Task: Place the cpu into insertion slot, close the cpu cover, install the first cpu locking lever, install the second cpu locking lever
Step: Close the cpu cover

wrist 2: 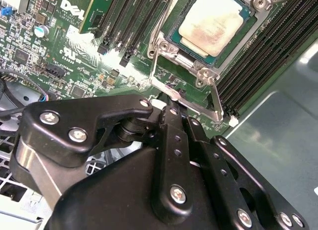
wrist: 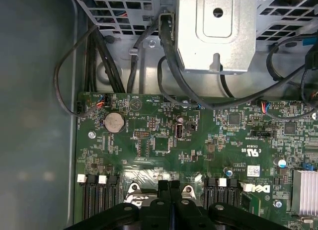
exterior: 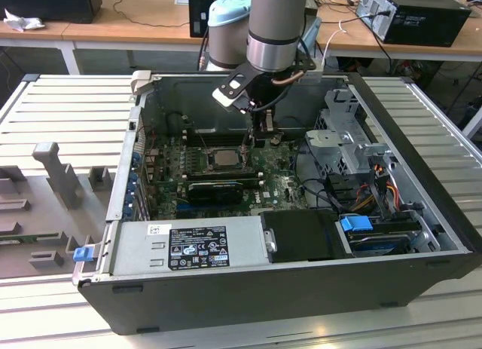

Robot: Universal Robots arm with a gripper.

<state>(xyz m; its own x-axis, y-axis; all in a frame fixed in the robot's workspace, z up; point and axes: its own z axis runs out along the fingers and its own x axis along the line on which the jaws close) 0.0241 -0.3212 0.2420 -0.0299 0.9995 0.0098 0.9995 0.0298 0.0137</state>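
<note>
The cpu (wrist 2: 211, 21) is seen seated in the insertion slot (wrist 2: 204, 72), silver top upward, with the cpu cover (wrist 2: 160, 47) still standing open beside it so that the chip lies uncovered. The pincer (wrist 2: 171, 106) is held low at one corner of the socket. In both wire views of the wrist its fingers are pressed together, with their tip at the raised edge of the open cpu cover. Whether the edge is actually caught between them cannot be told.

Closing the cpu cover is judged to be the step in hand. It is probably done best if the tip is kept squarely on the cover's edge, so that it is not let slip onto the memory slots (wrist 2: 248, 76) just beside it. The cover should first be swung down over the cpu, with the force kept steady and the levers left until after.

White print and a maker's mark are carried on the green motherboard (wrist: 198, 140), and small white stickers are fixed near the slots. In the exterior view a black-and-white label (exterior: 197, 247) is borne by the power supply (exterior: 188, 243) inside the open case (exterior: 422, 138), which lies on the ribbed desk (exterior: 68, 108). None of this wording is read off here.
</note>
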